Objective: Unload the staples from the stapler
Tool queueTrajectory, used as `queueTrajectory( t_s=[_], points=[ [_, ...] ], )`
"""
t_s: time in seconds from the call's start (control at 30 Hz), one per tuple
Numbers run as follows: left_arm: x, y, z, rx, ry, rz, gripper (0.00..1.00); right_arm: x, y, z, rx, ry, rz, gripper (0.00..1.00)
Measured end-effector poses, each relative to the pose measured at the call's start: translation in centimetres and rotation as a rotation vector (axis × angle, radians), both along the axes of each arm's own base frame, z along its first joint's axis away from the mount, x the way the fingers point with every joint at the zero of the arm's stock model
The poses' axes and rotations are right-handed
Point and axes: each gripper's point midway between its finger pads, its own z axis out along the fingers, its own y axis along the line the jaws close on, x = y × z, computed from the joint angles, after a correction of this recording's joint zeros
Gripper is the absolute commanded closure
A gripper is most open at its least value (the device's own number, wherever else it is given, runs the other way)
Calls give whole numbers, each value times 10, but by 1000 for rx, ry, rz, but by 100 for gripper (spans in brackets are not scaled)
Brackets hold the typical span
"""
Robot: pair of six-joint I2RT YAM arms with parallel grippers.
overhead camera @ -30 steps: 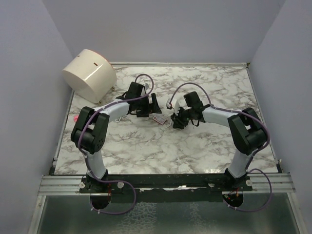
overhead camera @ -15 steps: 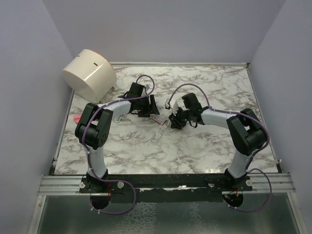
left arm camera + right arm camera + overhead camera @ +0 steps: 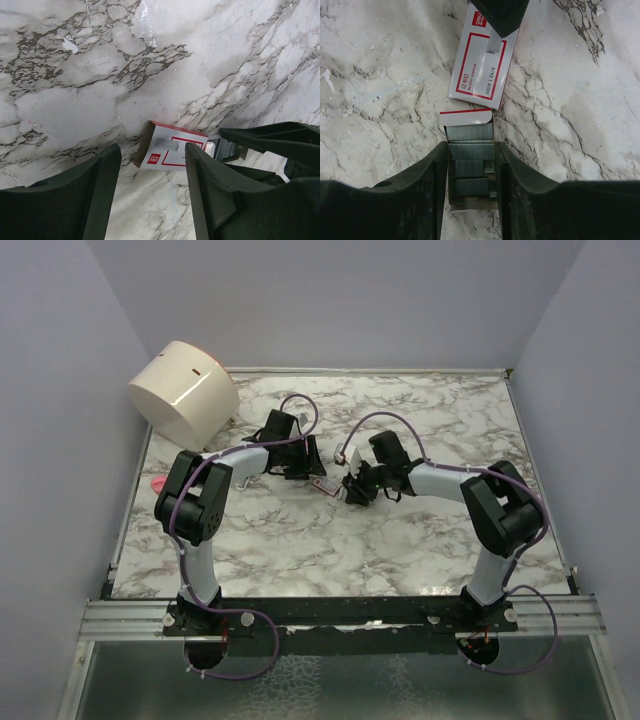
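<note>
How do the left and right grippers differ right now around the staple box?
Left gripper stands open, one finger clear of the staple box sleeve; right gripper looks closed on the pulled-out staple tray. Left is at the sleeve's closed end, right at its open end. Both sit low over the marble table.

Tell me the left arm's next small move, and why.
Probably close the left gripper on the staple box sleeve. Its jaws stand open, one fingertip over the sleeve's far end, while the right gripper clamps the fully drawn-out staple tray by its sides. Pinning the sleeve should let the tray slide back in.
</note>
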Motion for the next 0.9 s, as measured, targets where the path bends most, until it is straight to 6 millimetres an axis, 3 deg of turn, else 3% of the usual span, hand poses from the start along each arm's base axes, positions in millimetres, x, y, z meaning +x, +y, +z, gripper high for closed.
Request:
queueTrajectory(
  t_s=[0.9],
  points=[
    [-3, -3, -2, -24, -5, -14, 51, 11, 4, 1, 5, 14, -96, 62]
  ],
)
